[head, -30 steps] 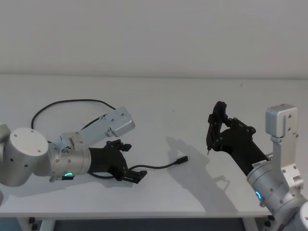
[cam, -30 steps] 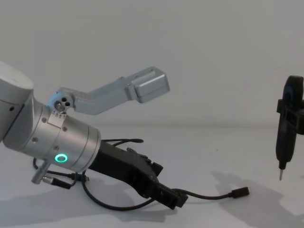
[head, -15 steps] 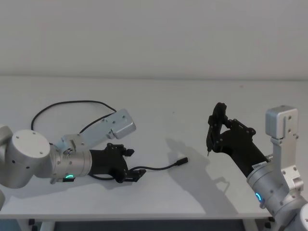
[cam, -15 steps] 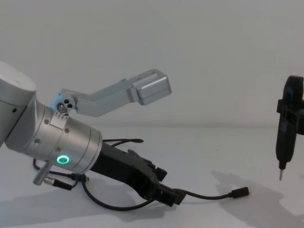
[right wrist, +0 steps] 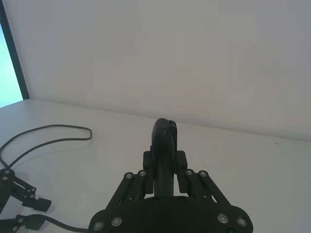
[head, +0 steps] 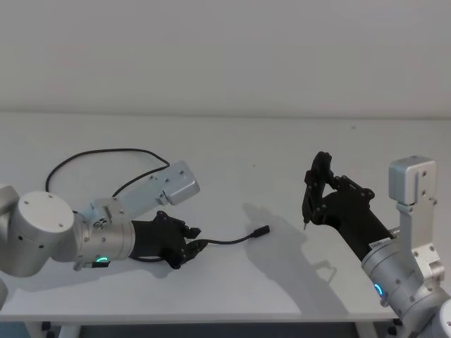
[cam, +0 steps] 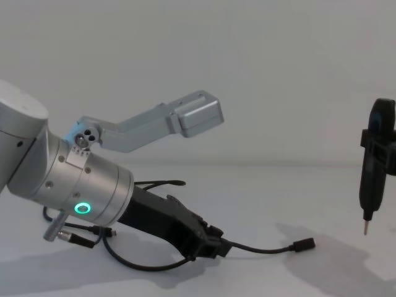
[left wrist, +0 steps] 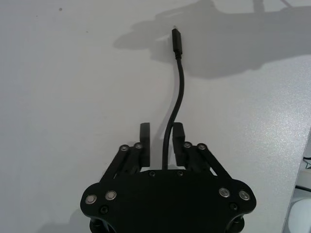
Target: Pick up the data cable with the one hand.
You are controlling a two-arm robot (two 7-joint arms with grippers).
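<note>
The black, angular left gripper [head: 187,248] on its silver wrist [cam: 86,185] lies low on the matte white table [head: 282,148], fingers narrowed around but not quite clamping the thin black data cable [left wrist: 181,77], while the raised right gripper [head: 320,189] grips a slim, pointed tool [cam: 371,167].

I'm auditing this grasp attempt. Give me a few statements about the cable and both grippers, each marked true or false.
1. The data cable runs between the fingers of the left gripper. True.
2. The cable's plug sits inside the left gripper. False: it lies well beyond the fingertips.
3. The right gripper holds a black pointed tool. True.
4. That tool's tip touches the data cable. False: it hangs in the air, apart from the cable.
</note>
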